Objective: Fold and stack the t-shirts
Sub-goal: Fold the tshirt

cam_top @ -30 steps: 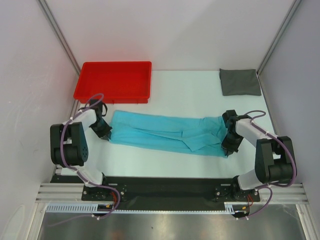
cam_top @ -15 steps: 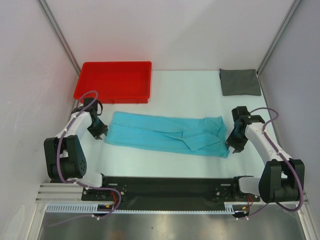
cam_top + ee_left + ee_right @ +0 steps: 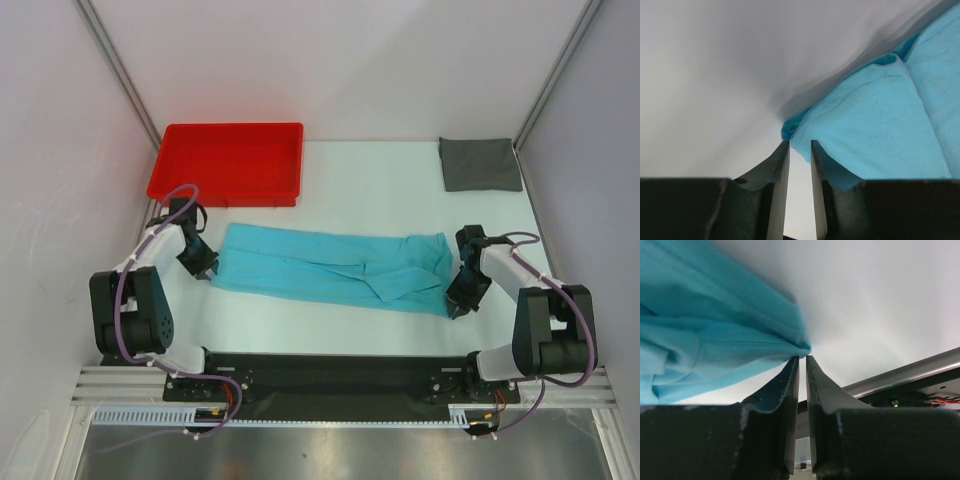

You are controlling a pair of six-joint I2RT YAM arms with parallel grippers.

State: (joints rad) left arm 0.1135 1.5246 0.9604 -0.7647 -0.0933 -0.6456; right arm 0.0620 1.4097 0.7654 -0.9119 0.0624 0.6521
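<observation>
**A:** What is on the counter?

**B:** The turquoise t-shirt lies in a long band across the near half, between the arms. The grey t-shirt sits folded small in the far right corner.

**A:** How will the turquoise one handle?

**B:** Light and limp, I judge, and apt to sag or crease. Take it at the end corners, pinching all the layers.

**A:** And the hands?

**B:** The left hand is narrowly parted at the band's left end, with nothing between its fingers. The right hand shows a mere slit, with the shirt's corner at its tips. I cannot tell whether it has nipped the cloth.
</observation>
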